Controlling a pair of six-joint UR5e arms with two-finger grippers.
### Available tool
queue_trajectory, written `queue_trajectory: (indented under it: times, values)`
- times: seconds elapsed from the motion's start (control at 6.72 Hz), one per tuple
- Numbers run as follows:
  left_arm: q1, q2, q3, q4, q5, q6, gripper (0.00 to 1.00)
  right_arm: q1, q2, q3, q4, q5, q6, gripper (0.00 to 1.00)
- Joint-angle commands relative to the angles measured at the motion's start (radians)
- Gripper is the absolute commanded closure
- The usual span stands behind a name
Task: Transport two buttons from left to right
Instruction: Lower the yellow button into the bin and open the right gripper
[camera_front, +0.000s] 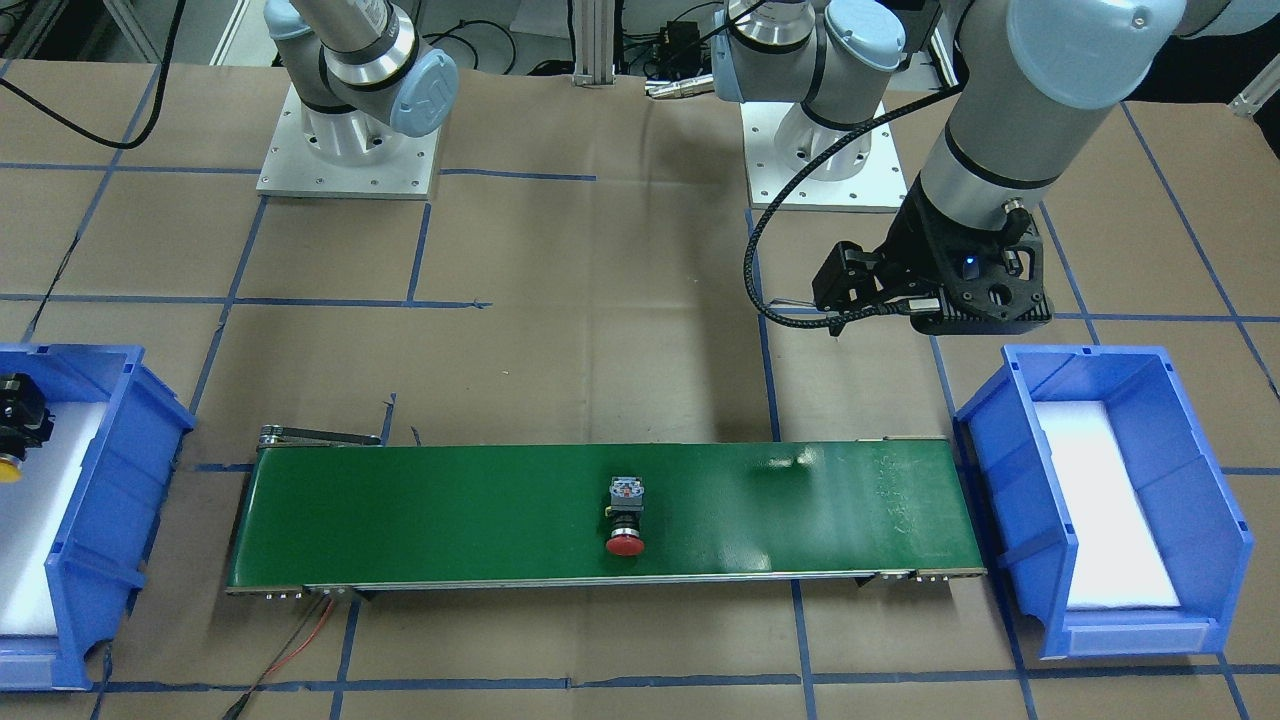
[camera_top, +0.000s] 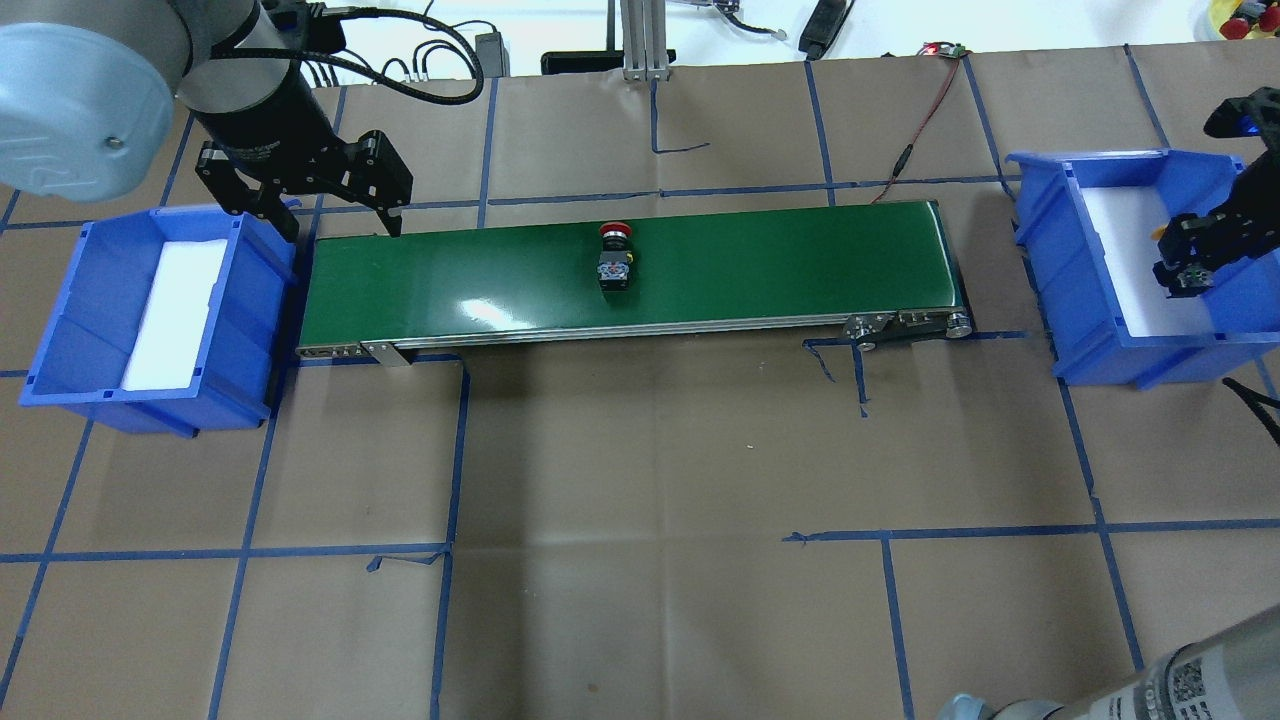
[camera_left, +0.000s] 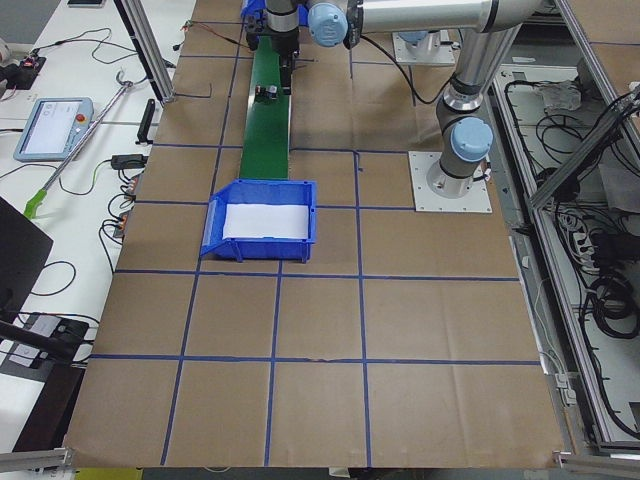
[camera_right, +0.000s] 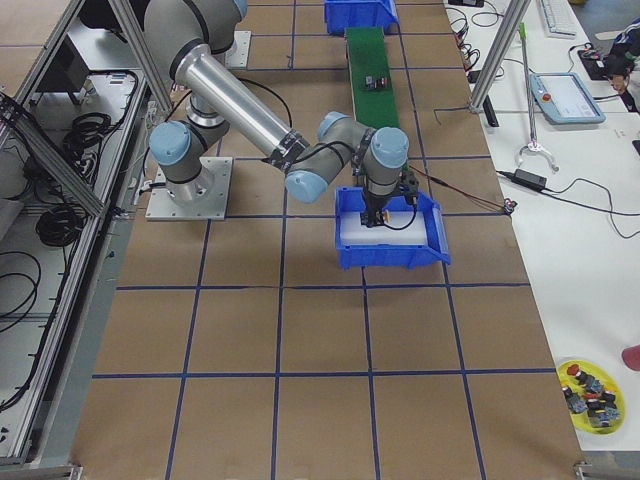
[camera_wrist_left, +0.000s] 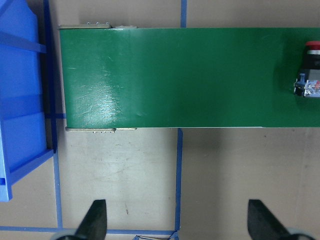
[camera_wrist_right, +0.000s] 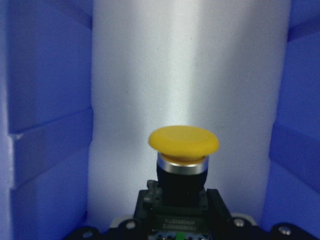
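The red button lies on its side at the middle of the green conveyor belt; it also shows in the front view and at the right edge of the left wrist view. My left gripper is open and empty, hovering over the belt's left end beside the left blue bin. My right gripper is inside the right blue bin, shut on the yellow button, which it holds above the bin's white foam pad.
The left bin holds only a white foam pad. Blue tape lines cross the brown table paper. A red and black cable runs from the belt's right end. A yellow dish of spare buttons sits far off.
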Motion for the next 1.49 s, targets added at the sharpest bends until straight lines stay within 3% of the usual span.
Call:
queue_trajectory:
  times: [0.0,0.45,0.6,0.74,1.34]
  values:
    - [0.000,0.000,0.000,0.000,0.000,0.000,0.00,-0.001,0.039,0.071,-0.101,-0.003,-0.001,0.96]
    - [0.000,-0.004,0.004,0.000,0.000,0.000,0.00,-0.001,0.073,0.075,-0.120,-0.004,0.002,0.93]
    - [0.000,-0.004,0.004,0.000,0.000,0.000,0.00,-0.001,0.073,0.072,-0.120,-0.003,0.002,0.51]
    - [0.000,0.000,-0.002,0.000,-0.002,0.000,0.00,-0.001,0.073,0.075,-0.116,0.009,0.008,0.01]
    - [0.000,0.000,0.000,0.000,0.000,0.000,0.00,-0.001,0.067,0.068,-0.118,0.008,0.008,0.01]
